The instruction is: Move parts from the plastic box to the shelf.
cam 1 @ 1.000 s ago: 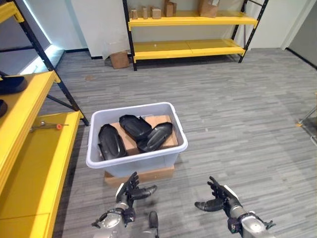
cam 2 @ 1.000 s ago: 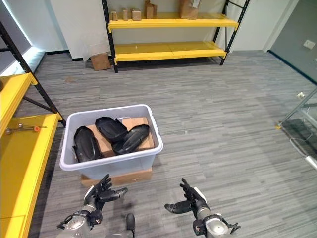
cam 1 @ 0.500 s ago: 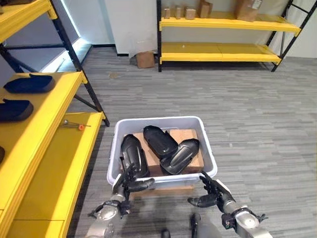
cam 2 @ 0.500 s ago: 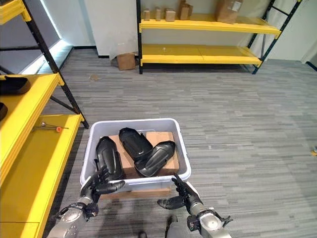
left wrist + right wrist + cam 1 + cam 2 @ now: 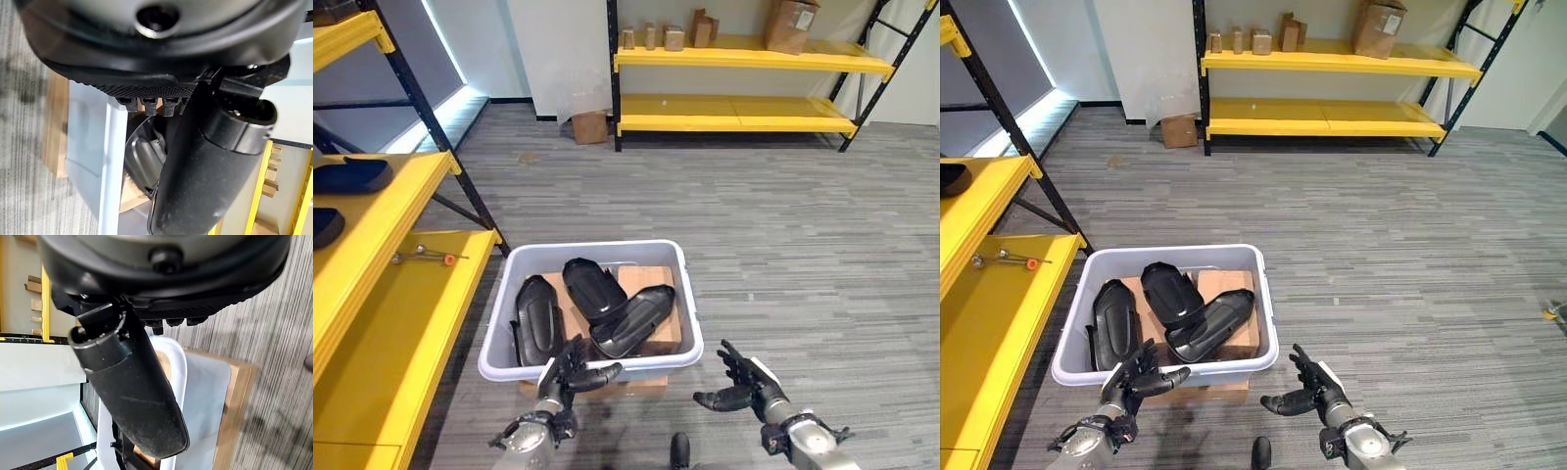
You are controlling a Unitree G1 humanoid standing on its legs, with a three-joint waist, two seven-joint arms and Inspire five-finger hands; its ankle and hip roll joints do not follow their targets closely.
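Taking the plastic box (image 5: 677,323) as the marker: to its left stands a yellow shelf (image 5: 386,323), with a small tool with an orange tip (image 5: 429,258) on the lower board level with the box's far end, and dark parts (image 5: 350,175) on the board above it.

The box sits on the grey floor on a flat piece of cardboard (image 5: 646,386). Inside lie three black parts: one (image 5: 535,319) along the left wall, one (image 5: 592,287) in the middle toward the far wall, and one (image 5: 634,320) leaning across toward the right, all resting on a brown cardboard block (image 5: 664,311).

The left hand (image 5: 570,373) hovers at the middle of the box's near side, fingers spread and relaxed, holding nothing, just in front of the rim. The right hand (image 5: 741,384) hangs off the near right corner, a little apart from the box, fingers loosely spread and empty.

Well beyond the box, a second yellow shelf (image 5: 734,113) stands against the wall with cartons (image 5: 792,23) on its upper board and a small carton (image 5: 590,126) on the floor beside it.
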